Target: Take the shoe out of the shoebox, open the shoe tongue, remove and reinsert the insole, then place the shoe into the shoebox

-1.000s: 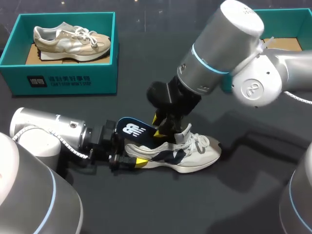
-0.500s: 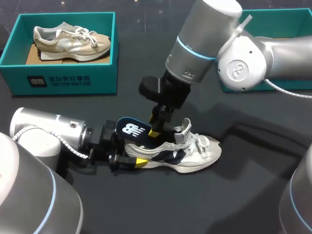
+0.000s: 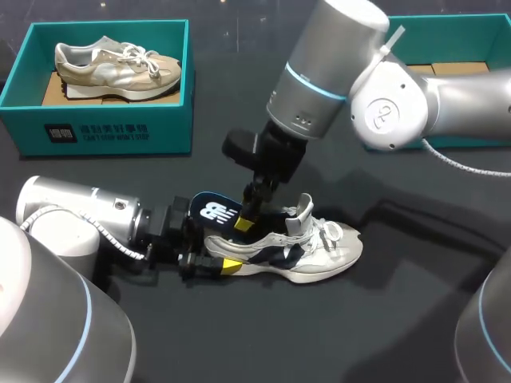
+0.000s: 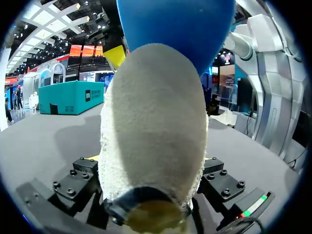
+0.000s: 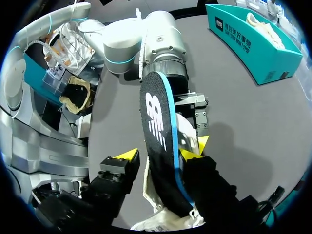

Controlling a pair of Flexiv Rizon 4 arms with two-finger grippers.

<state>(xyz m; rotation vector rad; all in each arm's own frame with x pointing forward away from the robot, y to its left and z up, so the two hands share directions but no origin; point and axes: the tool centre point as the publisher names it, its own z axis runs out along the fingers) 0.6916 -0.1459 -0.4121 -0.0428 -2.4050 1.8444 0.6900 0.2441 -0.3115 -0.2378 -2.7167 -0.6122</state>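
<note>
Item, task shoe: a white and navy lace-up sneaker (image 3: 319, 251) lies on its sole on your dark grey table (image 3: 383, 319), toe towards your right arm's side, well apart from both boxes.

Item, insole: a dark navy foam insole with a white logo and blue underside (image 3: 211, 211) stands partly out of the sneaker, its heel end raised above the collar.

Item, your left gripper (image 3: 209, 263): level with the table and clamped on the sneaker's heel; in the left wrist view the pale heel (image 4: 153, 122) fills the space between both finger mounts.

Item, your right gripper (image 5: 161, 153): over the sneaker's opening, fingers apart astride the insole; one yellow fingertip (image 5: 191, 152) lies against the blue underside; the other fingertip (image 5: 127, 155) stands just beside the printed face, a thin gap showing.

Item, teal cardboard shoebox (image 3: 112, 132): at the far left of the table; a beige sneaker (image 3: 116, 68) lies inside it.

Item, second teal box (image 3: 455, 32): at the far right; partly hidden by your right arm.
</note>
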